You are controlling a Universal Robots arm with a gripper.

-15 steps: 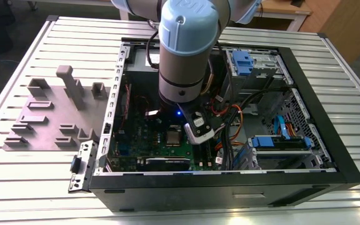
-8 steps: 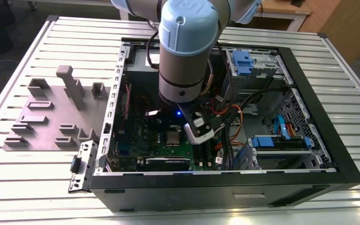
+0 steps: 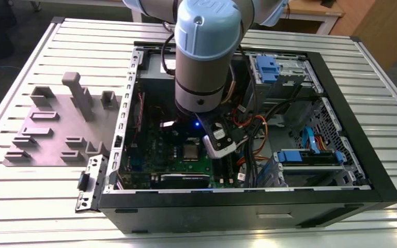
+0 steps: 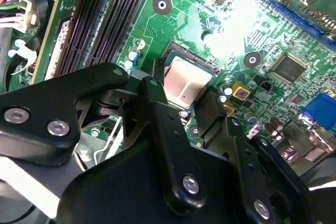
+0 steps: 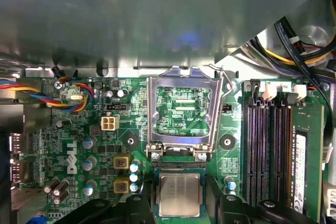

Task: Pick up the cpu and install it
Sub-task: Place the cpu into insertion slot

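Currently an open computer case (image 3: 364,170) lies on a slatted metal desk (image 3: 33,206), and the robot arm (image 3: 202,57) reaches down into it. The tool (image 3: 218,147) hangs low over the green motherboard (image 5: 131,108).

In both wrist views the cpu (image 5: 179,193) (image 4: 186,85), a small silvery square, lies flat in its socket (image 5: 178,166). The socket's metal frame (image 5: 153,114) is swung up and open just beside it. The tool (image 4: 184,98) is spread, with one black finger (image 5: 142,205) on each side of the cpu, gripping it by its edges.

Dark memory slots (image 5: 268,150) run alongside the socket. On the desk, at the exterior view's left, a grey fixture plate (image 3: 54,129) sits right beside the case.
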